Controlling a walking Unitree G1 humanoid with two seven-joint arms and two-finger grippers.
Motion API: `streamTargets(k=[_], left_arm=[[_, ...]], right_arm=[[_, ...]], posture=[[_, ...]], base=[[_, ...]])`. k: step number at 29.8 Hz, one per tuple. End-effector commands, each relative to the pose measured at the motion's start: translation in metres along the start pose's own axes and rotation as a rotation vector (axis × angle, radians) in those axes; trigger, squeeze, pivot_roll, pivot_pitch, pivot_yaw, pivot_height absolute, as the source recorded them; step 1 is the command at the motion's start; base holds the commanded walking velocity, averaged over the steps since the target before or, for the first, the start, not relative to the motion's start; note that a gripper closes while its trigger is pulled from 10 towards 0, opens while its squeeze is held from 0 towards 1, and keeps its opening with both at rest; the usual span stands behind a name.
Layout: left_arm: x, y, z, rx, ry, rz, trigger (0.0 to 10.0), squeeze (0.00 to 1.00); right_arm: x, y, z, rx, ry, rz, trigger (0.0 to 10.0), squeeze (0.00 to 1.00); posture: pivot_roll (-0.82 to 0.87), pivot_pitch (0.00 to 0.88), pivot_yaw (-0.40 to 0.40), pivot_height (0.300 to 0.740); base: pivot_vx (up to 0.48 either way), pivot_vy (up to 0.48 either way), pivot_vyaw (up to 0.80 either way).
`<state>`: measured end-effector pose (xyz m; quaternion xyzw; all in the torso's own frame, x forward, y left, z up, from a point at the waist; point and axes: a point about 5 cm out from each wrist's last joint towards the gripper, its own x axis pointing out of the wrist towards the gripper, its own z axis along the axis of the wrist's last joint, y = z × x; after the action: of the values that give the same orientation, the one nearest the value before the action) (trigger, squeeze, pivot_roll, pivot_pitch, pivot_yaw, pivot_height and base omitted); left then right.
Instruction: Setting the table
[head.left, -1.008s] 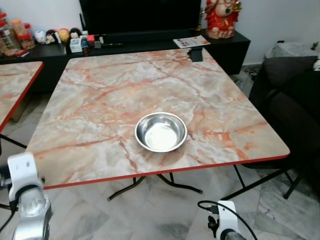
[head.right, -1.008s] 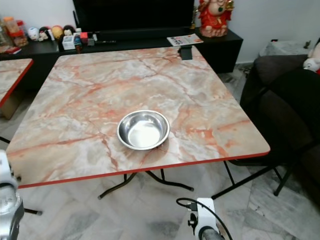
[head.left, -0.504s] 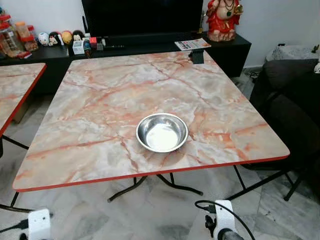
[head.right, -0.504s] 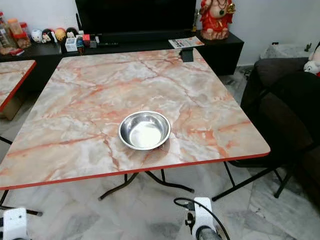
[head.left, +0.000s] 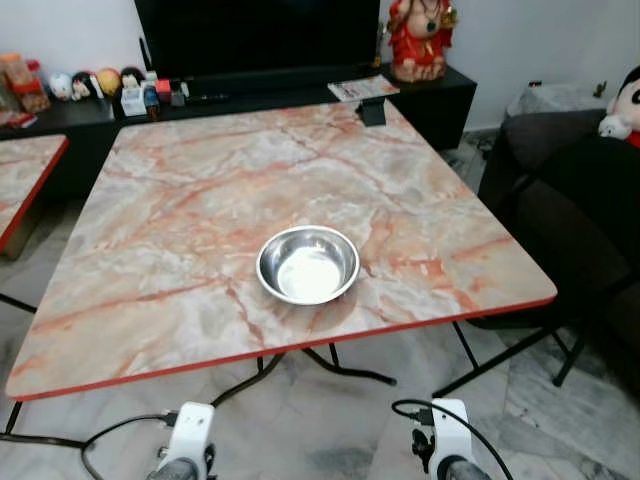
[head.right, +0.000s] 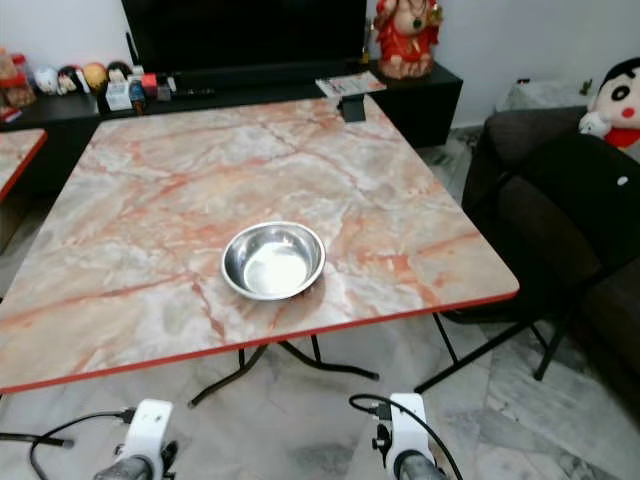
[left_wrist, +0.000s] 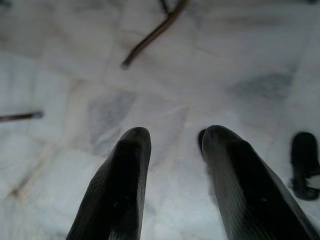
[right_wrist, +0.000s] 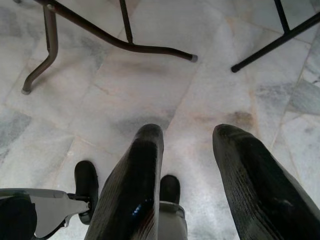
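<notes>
- The left gripper (left_wrist: 170, 145) hangs low at the robot's side, below the level of the table's near edge. It points down at the pale tiled floor (left_wrist: 235, 60), fingers spread with a plain gap between them and nothing held.
- The steel bowl (head.left: 307, 264) sits on the marble-patterned table (head.left: 180, 200), a little in from the red near edge and roughly midway across. It lies forward of and above both grippers. Being round, it has no long axis to line up with.
- From where the wrists show at the bottom of the head view, the bowl looks about midway between them, so I judge neither arm clearly nearer. Either would have to rise over the edge and go forward.
- The right gripper (right_wrist: 197, 150) also hangs down toward the floor near the table's dark metal legs (right_wrist: 115, 40), fingers apart and empty.
- Against the frame a second ago: the left arm, then raised at the picture's left side, has dropped to hang like the right. The whole view has also swung, bringing a doll (head.left: 620, 100) on the dark sofa into sight. I take the shift of table and bowl in the picture for camera movement.
</notes>
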<state>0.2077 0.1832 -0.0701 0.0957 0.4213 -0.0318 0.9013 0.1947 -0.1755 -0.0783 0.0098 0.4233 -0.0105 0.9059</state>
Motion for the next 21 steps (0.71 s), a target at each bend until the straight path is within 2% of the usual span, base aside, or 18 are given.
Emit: streamTargets(k=[1, 3, 6, 7, 9, 12, 14, 18, 21], left_arm=[[-0.001, -0.004, -0.006, 0.024, 0.026, -0.026, 10.0, 0.0], [-0.001, -0.005, -0.007, 0.006, 0.031, -0.018, 10.0, 0.0], [-0.002, -0.001, -0.013, -0.029, 0.06, 0.015, 10.0, 0.0], [-0.002, 0.0, -0.017, -0.059, 0.072, 0.024, 10.0, 0.0], [-0.003, 0.002, -0.021, -0.065, 0.086, 0.035, 10.0, 0.0], [-0.006, 0.009, -0.031, -0.099, 0.113, 0.079, 10.0, 0.0], [-0.008, 0.013, -0.037, -0.121, 0.129, 0.1, 10.0, 0.0], [-0.009, 0.014, -0.041, -0.12, 0.141, 0.109, 10.0, 0.0], [-0.01, 0.014, -0.042, -0.123, 0.15, 0.115, 10.0, 0.0]], right_arm=[[0.001, 0.0, 0.004, 0.015, -0.005, -0.006, 10.0, 0.0], [0.001, 0.0, 0.004, 0.018, -0.007, -0.006, 10.0, 0.0], [0.001, -0.002, 0.003, -0.03, 0.011, -0.017, 10.0, 0.0], [0.001, -0.003, 0.002, -0.058, 0.012, -0.016, 10.0, 0.0], [0.0, -0.003, 0.002, -0.069, 0.011, -0.017, 10.0, 0.0], [0.0, -0.004, -0.001, -0.002, 0.022, -0.014, 10.0, 0.0], [0.0, -0.003, -0.001, -0.024, 0.021, 0.005, 10.0, 0.0], [0.0, -0.002, -0.002, -0.023, 0.029, 0.006, 10.0, 0.0], [0.0, -0.001, -0.002, -0.061, 0.028, 0.007, 10.0, 0.0]], posture=[[-0.06, 0.0, 0.031, 0.732], [-0.06, 0.0, 0.03, 0.732], [-0.06, 0.0, 0.025, 0.732], [-0.06, 0.0, 0.021, 0.732], [-0.06, 0.0, 0.02, 0.732], [-0.05, 0.0, 0.017, 0.732], [-0.05, 0.0, 0.015, 0.732], [-0.05, 0.0, 0.015, 0.732], [-0.05, 0.0, 0.016, 0.732]], base=[[0.0, 0.0, 0.0], [0.0, 0.0, 0.0], [0.0, 0.0, 0.0], [0.0, 0.0, 0.8], [0.0, 0.0, 0.8], [0.0, 0.447, 0.27], [0.0, 0.48, 0.0], [0.0, 0.48, 0.0], [0.0, 0.48, 0.0]])
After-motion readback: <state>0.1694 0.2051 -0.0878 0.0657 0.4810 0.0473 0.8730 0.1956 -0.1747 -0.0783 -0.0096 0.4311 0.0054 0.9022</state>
